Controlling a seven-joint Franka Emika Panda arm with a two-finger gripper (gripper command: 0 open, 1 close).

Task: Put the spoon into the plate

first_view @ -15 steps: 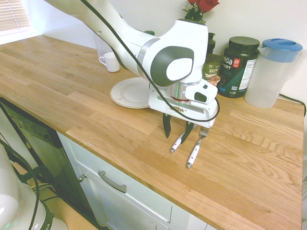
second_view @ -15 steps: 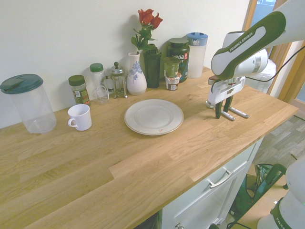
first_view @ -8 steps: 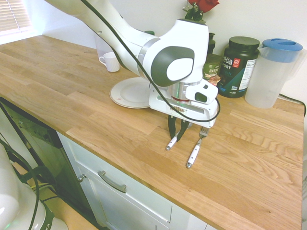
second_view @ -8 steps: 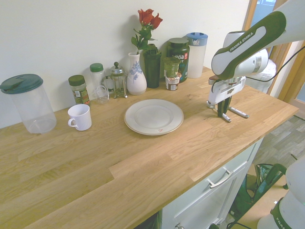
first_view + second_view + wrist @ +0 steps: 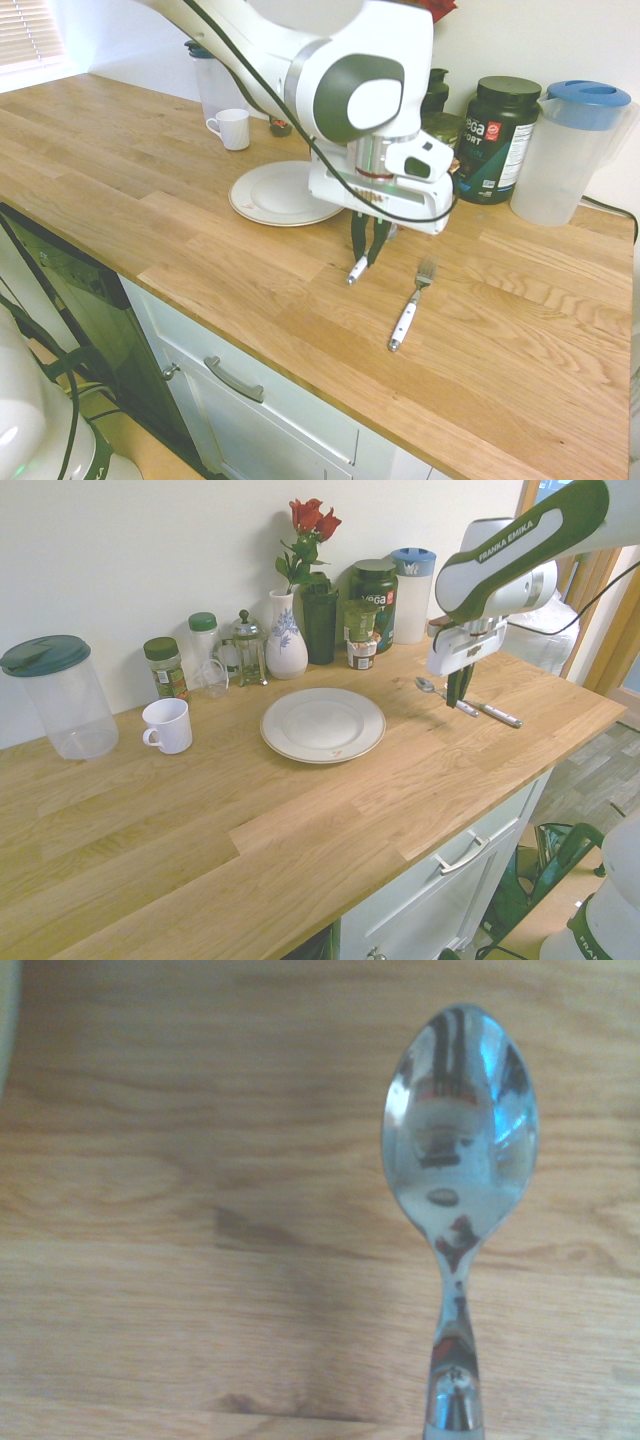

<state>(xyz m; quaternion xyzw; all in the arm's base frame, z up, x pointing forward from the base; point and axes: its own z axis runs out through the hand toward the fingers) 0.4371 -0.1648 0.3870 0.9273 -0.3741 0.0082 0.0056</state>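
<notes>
My gripper point(image 5: 366, 248) is shut on the spoon point(image 5: 357, 268), gripping its white handle and holding it a little above the wooden counter. The silver bowl of the spoon point(image 5: 425, 684) sticks out toward the plate side, and the gripper point(image 5: 458, 693) hangs just right of it. In the wrist view the spoon point(image 5: 460, 1130) fills the right half, bowl up, over bare wood. The white plate point(image 5: 280, 193) lies on the counter to the left of the gripper, with nothing on it. From the other side the plate point(image 5: 322, 724) sits mid-counter.
A white-handled fork point(image 5: 408, 312) lies on the counter right of the gripper. A white mug point(image 5: 168, 725), jars, a vase with roses point(image 5: 288, 630), a dark tub point(image 5: 495, 135) and lidded jugs point(image 5: 570, 150) line the back wall. The counter's front edge is close below.
The fingers have closed on the spoon's handle. The arm has then risen and shifted slightly toward the plate, taking the spoon off the counter; the fork stayed put.
</notes>
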